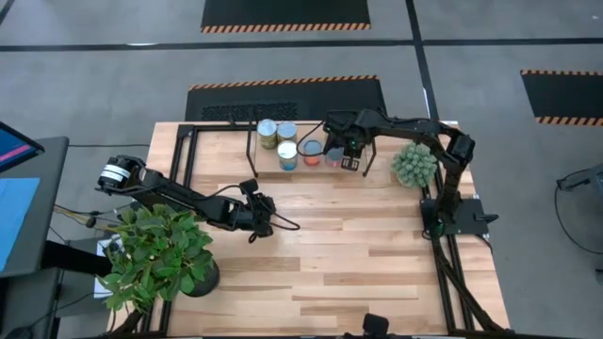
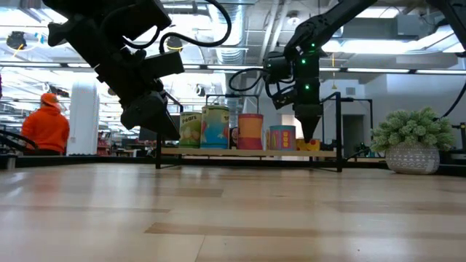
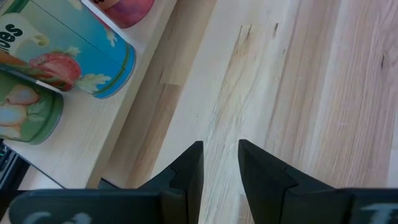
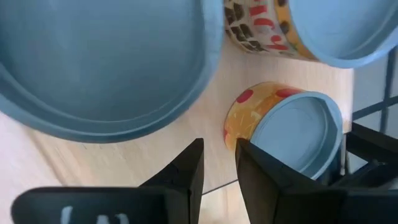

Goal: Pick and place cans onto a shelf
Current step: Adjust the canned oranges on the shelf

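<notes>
Grey concrete floor (image 1: 113,75) with dark seam lines around the light plank-wood counter (image 1: 358,254). Black rubber mats with orange-black hazard-striped edges (image 1: 285,13) lie on the floor, one just behind the counter. Low view: open industrial hall, white ceiling ducts and strip lights (image 2: 240,51), person in an orange hooded top (image 2: 45,124) far off, dark doorway (image 2: 352,135) in the pale wall.

A plank table (image 1: 358,245) fills the frame's centre. At its upper middle, the shelf (image 1: 267,168) carries the cans (image 1: 287,155), perhaps five. Potted plants sit lower left (image 1: 155,254) and upper right (image 1: 415,165).
</notes>
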You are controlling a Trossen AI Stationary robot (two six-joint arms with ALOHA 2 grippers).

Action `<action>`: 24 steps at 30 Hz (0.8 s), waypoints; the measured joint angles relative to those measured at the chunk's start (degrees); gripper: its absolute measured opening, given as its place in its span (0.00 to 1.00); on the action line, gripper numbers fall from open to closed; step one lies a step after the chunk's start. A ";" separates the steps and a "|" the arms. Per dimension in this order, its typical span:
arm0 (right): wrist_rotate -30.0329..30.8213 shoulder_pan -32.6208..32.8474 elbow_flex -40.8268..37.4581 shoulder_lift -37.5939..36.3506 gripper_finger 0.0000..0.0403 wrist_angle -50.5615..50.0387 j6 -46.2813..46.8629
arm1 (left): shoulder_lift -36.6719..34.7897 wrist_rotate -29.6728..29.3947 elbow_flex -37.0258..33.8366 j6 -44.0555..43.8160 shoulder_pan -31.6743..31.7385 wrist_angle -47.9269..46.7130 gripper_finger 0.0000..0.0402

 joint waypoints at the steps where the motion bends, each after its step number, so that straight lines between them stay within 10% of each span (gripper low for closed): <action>1: 0.58 0.00 0.00 0.00 0.29 0.33 -0.01 | 0.00 0.00 0.00 0.00 0.00 0.00 0.23; 24: 5.23 2.63 4.75 -0.11 0.29 -0.28 -1.92 | 0.00 -0.05 0.00 0.07 0.00 -0.01 0.23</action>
